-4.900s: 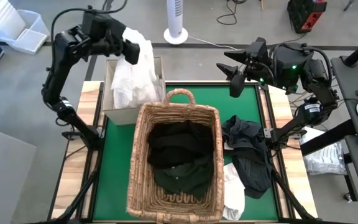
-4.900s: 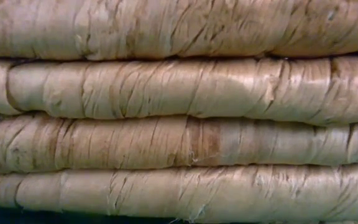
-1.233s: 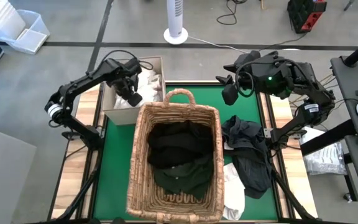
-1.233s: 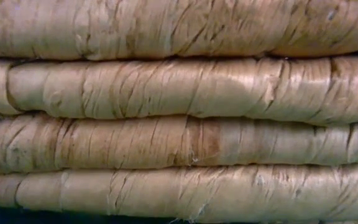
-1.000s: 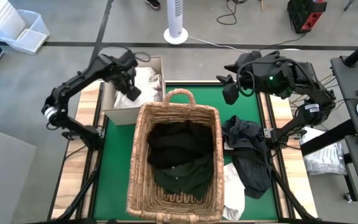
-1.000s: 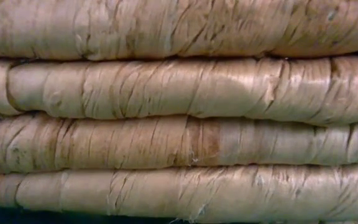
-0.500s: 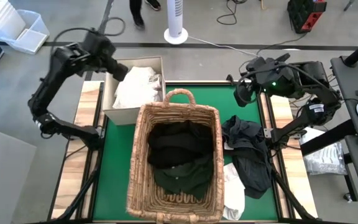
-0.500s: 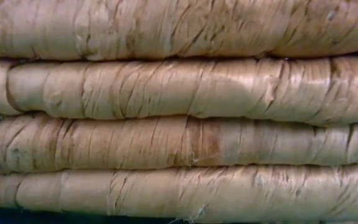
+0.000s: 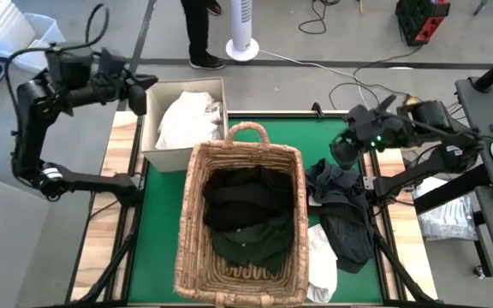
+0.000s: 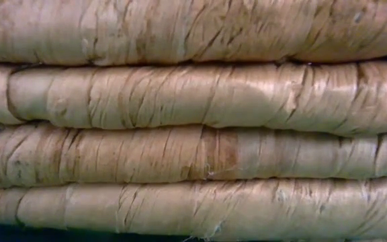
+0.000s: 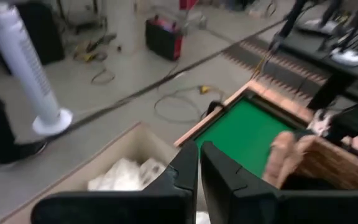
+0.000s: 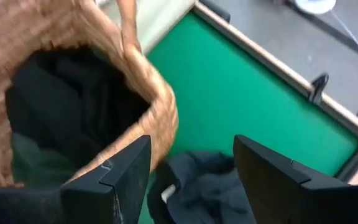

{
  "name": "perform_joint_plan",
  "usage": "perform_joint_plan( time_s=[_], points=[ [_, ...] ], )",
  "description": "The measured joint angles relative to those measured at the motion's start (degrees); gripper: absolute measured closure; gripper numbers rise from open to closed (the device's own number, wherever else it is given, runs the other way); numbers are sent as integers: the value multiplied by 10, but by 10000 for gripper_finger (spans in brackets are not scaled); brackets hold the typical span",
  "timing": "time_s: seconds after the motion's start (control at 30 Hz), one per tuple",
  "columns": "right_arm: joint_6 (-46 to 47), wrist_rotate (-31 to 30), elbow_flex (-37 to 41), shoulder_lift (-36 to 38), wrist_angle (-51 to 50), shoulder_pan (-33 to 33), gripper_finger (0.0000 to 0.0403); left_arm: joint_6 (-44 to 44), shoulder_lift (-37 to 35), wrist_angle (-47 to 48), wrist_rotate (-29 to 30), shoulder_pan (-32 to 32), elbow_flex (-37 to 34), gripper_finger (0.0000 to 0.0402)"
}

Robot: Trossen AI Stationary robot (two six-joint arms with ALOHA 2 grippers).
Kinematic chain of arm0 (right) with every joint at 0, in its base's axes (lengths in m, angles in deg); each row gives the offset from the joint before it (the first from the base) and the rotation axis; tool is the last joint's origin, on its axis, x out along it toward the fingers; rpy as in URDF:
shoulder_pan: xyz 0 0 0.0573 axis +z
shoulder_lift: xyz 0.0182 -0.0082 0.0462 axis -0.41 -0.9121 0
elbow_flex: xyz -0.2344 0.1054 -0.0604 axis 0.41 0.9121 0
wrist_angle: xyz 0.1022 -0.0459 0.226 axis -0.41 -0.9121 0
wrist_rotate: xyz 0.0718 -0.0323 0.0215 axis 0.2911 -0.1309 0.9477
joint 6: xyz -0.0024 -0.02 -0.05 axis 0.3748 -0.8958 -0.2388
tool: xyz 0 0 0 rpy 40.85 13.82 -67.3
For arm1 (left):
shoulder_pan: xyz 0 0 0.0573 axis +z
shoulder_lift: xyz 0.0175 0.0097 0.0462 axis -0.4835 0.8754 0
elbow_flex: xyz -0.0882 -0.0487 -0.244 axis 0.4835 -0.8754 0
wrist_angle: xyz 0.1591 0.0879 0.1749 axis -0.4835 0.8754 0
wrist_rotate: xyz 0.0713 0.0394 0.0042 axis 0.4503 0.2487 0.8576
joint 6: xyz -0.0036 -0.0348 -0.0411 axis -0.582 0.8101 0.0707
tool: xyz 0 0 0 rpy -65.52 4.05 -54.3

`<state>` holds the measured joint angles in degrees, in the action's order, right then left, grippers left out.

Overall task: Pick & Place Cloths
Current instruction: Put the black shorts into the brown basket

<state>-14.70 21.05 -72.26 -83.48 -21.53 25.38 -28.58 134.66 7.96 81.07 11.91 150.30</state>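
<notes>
A white cloth (image 9: 187, 118) lies heaped inside the cardboard box (image 9: 150, 137) at the mat's far left; it also shows in the left wrist view (image 11: 124, 175). My left gripper (image 9: 135, 92) is shut and empty, raised to the left of the box. The wicker basket (image 9: 193, 214) holds black and dark green cloths (image 9: 245, 214). A dark cloth (image 9: 347, 210) lies crumpled on the green mat right of the basket, and a white cloth (image 9: 319, 261) lies by the basket's near right corner. My right gripper (image 9: 342, 151) hangs open above the dark cloth's far end (image 12: 197, 183).
The basket's woven wall (image 10: 193, 121) fills the low view. The basket's handle (image 9: 245, 130) arches over its far end. A person's legs (image 9: 197, 34) and a standing fan (image 9: 242, 38) are on the floor beyond the table. Bare green mat (image 9: 315, 137) lies far right.
My left gripper has drawn back from above the box toward the table's left edge; the white cloth stays in the box. My right gripper has moved down and toward the near right, over the dark cloth.
</notes>
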Motion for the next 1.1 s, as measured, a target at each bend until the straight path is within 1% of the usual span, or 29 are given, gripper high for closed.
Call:
perform_joint_plan(
  time_s=[0.23, 0.3, 0.37, 0.47, 0.57, 0.67, 0.87, 1.03, 1.1],
  points=[
    [45, 0, 133, 64, 3, 49, 184, 20, -34, -25, 3, -33, -26, 401],
    [47, 13, 167, 76, 8, 72, 184, 22, -41, -35, 3, -40, -41, 401],
    [44, 39, 201, 89, 10, 101, 184, 23, -45, -41, 3, -46, -57, 401],
    [70, 73, 256, 110, 14, 158, 184, 23, -51, -58, 3, -54, -83, 401],
    [102, 74, 308, 130, 41, 213, 184, 23, -58, -89, 4, -62, -111, 401],
    [130, 57, 364, 145, 68, 250, 184, 23, -63, -120, 4, -70, -138, 401],
    [146, 55, 475, 151, 154, 282, 184, 23, -65, -138, 4, -74, -159, 401],
    [145, 55, 563, 147, 222, 290, 184, 23, -63, -140, 4, -74, -164, 401],
    [138, 46, 595, 147, 246, 290, 184, 23, -63, -141, 4, -74, -164, 401]
  ],
)
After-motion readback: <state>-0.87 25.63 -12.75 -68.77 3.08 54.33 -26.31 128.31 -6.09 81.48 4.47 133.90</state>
